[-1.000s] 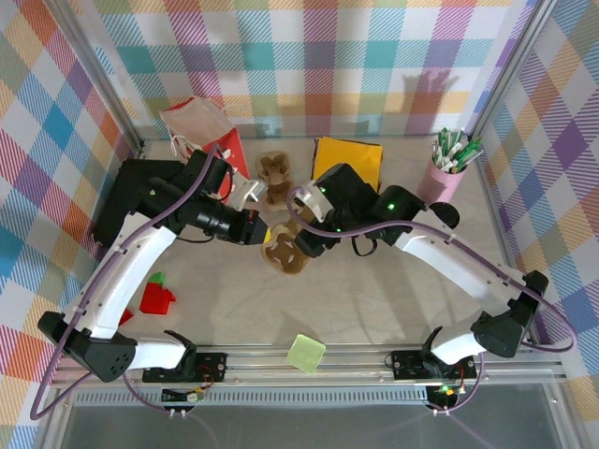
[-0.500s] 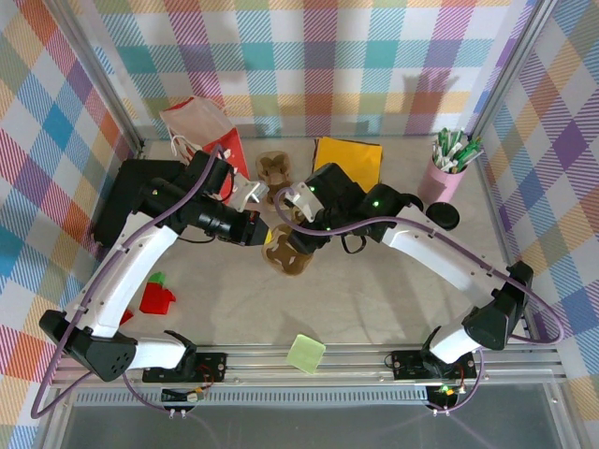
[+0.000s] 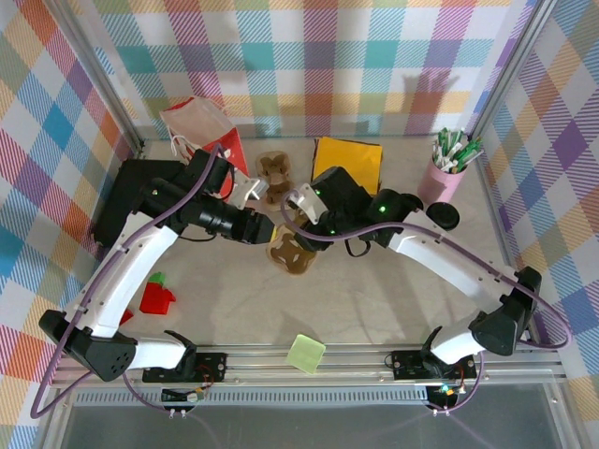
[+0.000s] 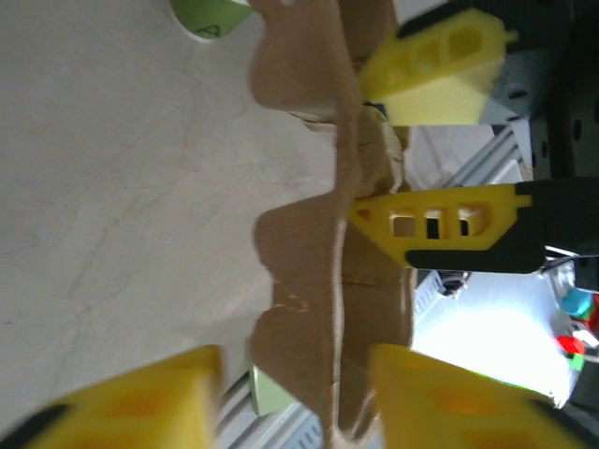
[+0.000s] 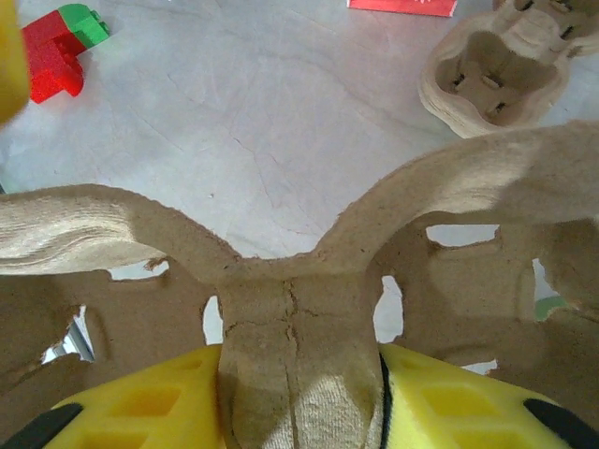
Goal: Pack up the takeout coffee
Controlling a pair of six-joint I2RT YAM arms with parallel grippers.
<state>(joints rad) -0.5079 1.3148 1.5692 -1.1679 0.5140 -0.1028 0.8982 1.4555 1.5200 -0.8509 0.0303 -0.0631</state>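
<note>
One brown moulded-pulp cup carrier, gripped from one side only.
Left wrist view catches green paper coffee cup, apart from released left gripper straddling carrier edge; right gripper clamps centre rib.

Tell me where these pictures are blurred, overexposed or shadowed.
Left wrist: the left gripper's yellow fingers at the bottom edge are blurred, the brown moulded-pulp cup carrier is sharper, and a patch at lower right is blown out white. Right wrist: the carrier is sharp. Top external: sharp, with soft shadows on the checked back wall.
</note>
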